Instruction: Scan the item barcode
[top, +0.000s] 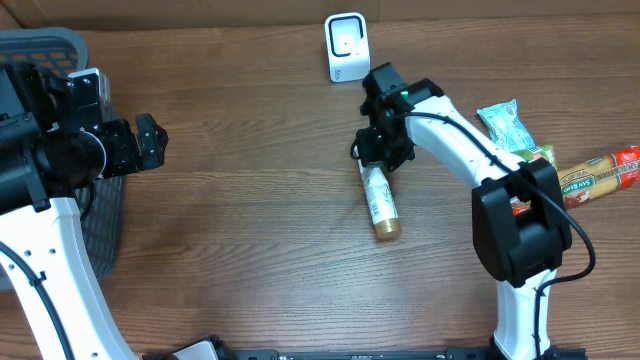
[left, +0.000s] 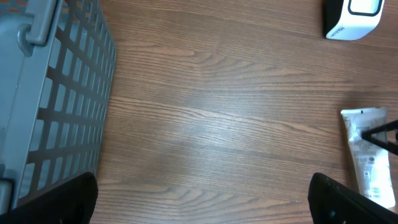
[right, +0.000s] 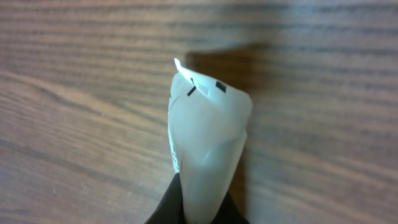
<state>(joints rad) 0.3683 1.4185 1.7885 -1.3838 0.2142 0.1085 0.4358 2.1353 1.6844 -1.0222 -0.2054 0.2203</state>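
The right gripper (top: 381, 150) is clamped on the tube (top: 380, 205) near its crimped end. The tube lies on the table (top: 250, 230) right of centre in the overhead frame, below the scanner (top: 346, 45) at top centre. The lift probably wants to be slow so the soft tube does not slip or fold, with its printed side then turned to face the scanner window. The left gripper (top: 150, 140) hangs wide open at the left beside the basket (top: 40, 45), holding nothing.
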